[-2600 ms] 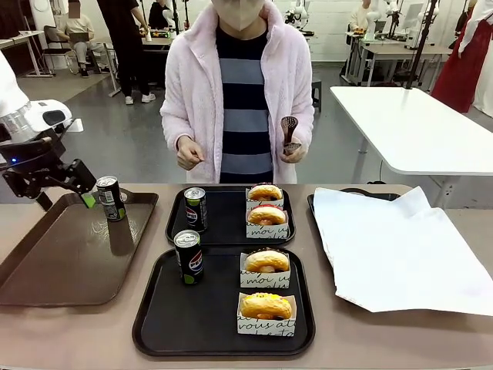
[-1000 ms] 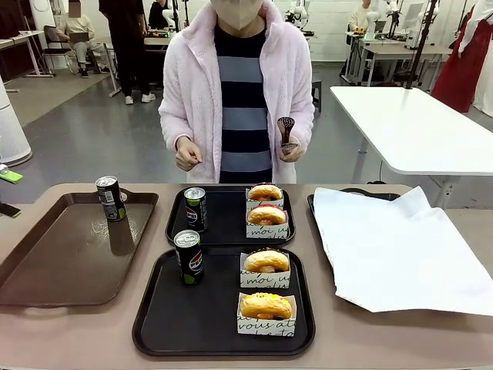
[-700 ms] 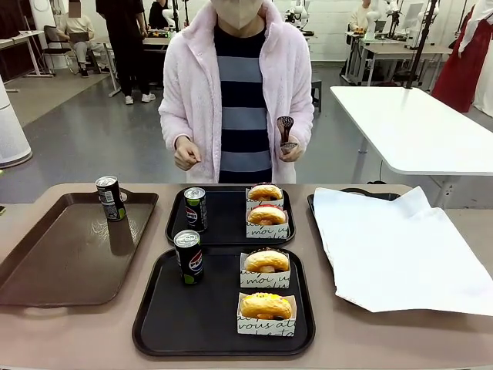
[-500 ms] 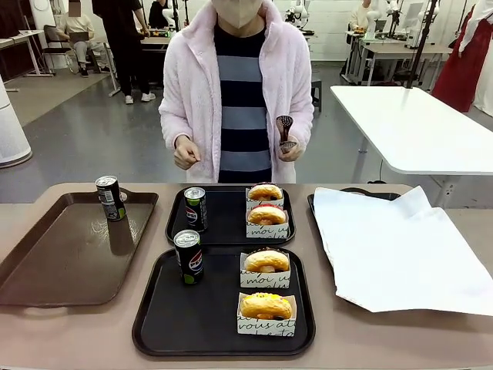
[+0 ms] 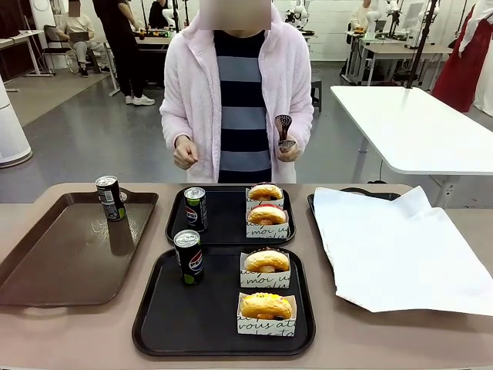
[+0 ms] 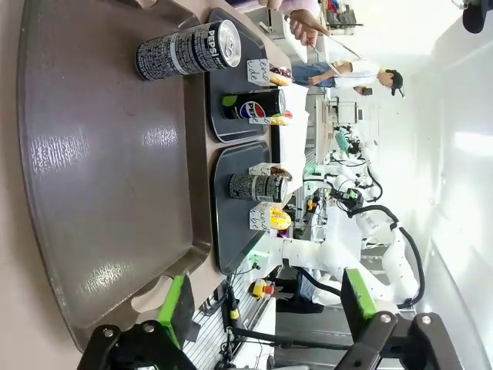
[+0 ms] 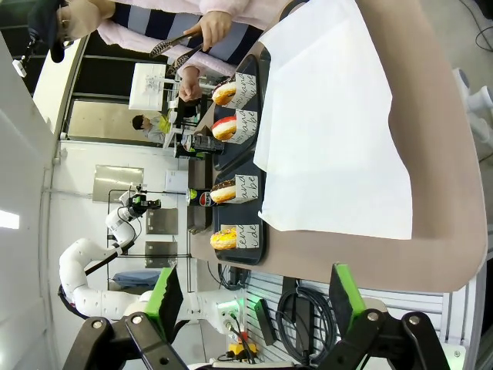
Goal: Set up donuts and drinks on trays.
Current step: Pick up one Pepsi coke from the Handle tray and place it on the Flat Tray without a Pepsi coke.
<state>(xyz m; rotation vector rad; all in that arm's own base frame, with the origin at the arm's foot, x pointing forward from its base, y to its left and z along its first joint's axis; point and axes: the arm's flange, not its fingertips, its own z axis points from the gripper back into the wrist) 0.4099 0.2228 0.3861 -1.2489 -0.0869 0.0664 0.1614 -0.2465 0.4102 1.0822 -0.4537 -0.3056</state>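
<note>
Both hands wide open and empty, trays set on the tabletop

The left hand (image 6: pixel 266 308) and right hand (image 7: pixel 250 297) gaped wide, holding nothing, clear of everything. Each black tray, near (image 5: pixel 166 324) and far (image 5: pixel 231 231), carried one Pepsi can (image 5: pixel 188 257) (image 5: pixel 195 209) and two donuts in sleeves (image 5: pixel 266 307) (image 5: pixel 266 215) with black script, partly reading "moi" and "vous". A third Pepsi can (image 5: pixel 110 198) stood on the brown tray (image 5: pixel 54 270).

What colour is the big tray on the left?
Brown, glossy; clearest in the front view.
</note>
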